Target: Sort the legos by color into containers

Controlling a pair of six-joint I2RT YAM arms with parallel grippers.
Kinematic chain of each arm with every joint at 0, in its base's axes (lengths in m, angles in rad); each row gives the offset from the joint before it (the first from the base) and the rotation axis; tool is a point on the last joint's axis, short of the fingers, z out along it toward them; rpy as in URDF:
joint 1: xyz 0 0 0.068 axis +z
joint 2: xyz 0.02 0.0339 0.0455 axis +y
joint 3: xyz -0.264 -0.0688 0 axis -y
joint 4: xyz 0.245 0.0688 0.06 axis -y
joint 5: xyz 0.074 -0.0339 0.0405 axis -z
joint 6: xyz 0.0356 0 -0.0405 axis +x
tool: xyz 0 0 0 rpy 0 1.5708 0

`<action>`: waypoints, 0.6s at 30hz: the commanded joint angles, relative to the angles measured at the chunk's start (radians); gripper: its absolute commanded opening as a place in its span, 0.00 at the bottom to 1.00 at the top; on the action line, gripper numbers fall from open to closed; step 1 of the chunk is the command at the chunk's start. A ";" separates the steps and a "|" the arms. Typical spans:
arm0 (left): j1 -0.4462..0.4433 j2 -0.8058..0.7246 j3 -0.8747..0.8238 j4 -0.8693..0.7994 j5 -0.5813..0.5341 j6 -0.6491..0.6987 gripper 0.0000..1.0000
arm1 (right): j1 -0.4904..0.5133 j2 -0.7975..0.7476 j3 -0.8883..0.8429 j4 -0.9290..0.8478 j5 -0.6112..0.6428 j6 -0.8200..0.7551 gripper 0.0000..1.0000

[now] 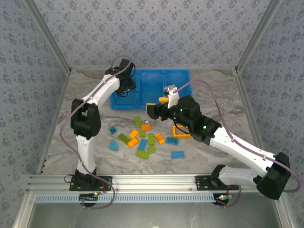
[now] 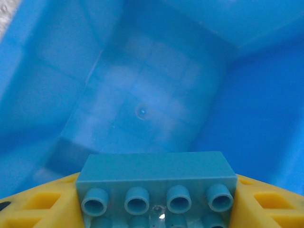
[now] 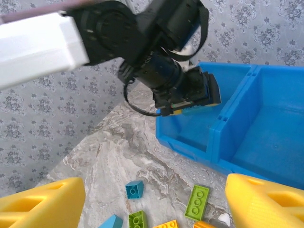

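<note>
Marbled surface [image 1: 213,95] strewn with small plastic bricks [image 1: 142,154]. Gripped a teal studded brick [image 2: 156,183] in left claw [image 2: 156,202] over bright blue plastic bin [image 1: 178,78]; held right claw [image 3: 152,202] spread wide, empty.

Legos [image 1: 143,153] on table [image 1: 213,90] before the bin [image 1: 152,83]; 1 brick [image 2: 156,183] perhaps above its left compartment [image 2: 142,95].

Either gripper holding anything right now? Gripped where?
Left gripper clamps a teal brick by its two short ends, over a blue bin compartment. Right gripper is open with nothing between its fingers.
</note>
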 commanded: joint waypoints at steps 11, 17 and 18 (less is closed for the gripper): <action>0.027 0.118 0.043 -0.078 0.073 -0.047 0.56 | -0.010 -0.003 -0.019 -0.051 0.053 0.031 0.80; 0.024 0.091 0.039 -0.083 0.060 -0.051 0.70 | -0.010 0.009 -0.052 -0.113 0.084 0.037 0.79; 0.021 0.083 0.043 -0.087 0.054 -0.050 0.72 | -0.009 0.005 -0.065 -0.119 0.084 0.043 0.79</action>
